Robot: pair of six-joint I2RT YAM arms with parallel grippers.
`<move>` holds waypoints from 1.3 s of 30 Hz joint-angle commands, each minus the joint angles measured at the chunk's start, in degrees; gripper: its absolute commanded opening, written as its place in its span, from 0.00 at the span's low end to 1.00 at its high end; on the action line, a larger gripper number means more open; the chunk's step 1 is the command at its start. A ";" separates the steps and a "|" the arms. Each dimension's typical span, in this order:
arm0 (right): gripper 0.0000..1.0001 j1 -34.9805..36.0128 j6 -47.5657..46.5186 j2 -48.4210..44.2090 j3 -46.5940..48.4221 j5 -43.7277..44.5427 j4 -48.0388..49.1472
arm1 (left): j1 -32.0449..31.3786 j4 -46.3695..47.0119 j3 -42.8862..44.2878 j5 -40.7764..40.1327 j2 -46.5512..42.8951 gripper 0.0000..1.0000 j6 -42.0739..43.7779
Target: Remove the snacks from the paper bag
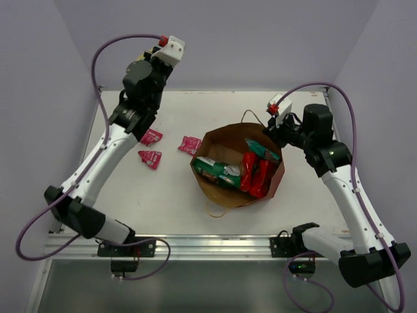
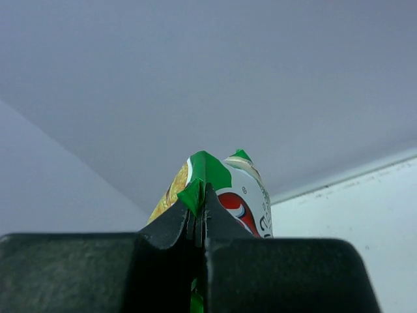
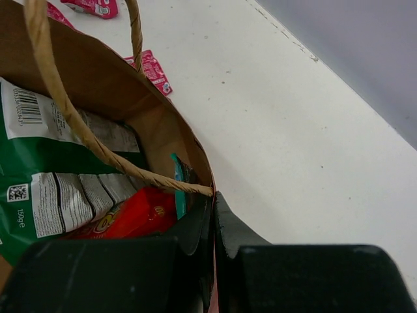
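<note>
The left gripper (image 2: 201, 199) is raised over the far left of the table (image 1: 195, 111), jaws fully closed, with no visible gap. They pinch the top corner of a green-white packet (image 2: 238, 195) with a red logo, which stands up beyond the fingertips in the left wrist view. In the top view the arm hides this packet. Three snacks lie flat on the table, left of centre: a far sachet (image 1: 151, 136), a near sachet (image 1: 150, 158) and a third sachet (image 1: 190, 145) just beside the paper bag (image 1: 218, 140). The bag sits right of centre with its mouth facing up. Inside it lie a green chip bag (image 1: 216, 172) across the left side, two red packets (image 1: 249, 171) side by side to its right, and a teal packet (image 1: 262, 150) against the far wall. A twisted handle (image 3: 85, 130) arches over the mouth. The right gripper (image 3: 213, 205) is at the bag's far right rim, jaws closed on the paper wall, one finger inside and one outside. It does not touch any packet.
</note>
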 commanded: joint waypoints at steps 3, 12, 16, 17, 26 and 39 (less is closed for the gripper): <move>0.00 0.11 1.19 -1.97 0.57 -2.68 5.25 | 3.94 8.63 1.16 11.78 9.35 0.00 -8.20; 0.00 0.11 1.64 -1.62 -0.22 -3.56 5.60 | 12.99 15.40 -1.30 19.44 23.33 0.31 -24.89; 0.00 0.03 1.81 -1.10 -0.05 -3.83 5.52 | 16.68 11.72 -1.12 19.60 26.50 0.82 -26.30; 0.00 0.11 1.90 -1.01 0.04 -3.91 5.25 | 17.38 10.93 -1.12 19.78 26.24 0.89 -26.31; 0.00 0.03 0.32 -1.71 3.55 -2.07 3.49 | 10.66 -0.92 -6.48 34.37 3.67 1.00 -16.66; 0.00 0.11 -0.65 -1.97 4.44 -3.12 2.35 | -20.04 -27.73 -18.78 33.34 -14.64 1.00 -0.20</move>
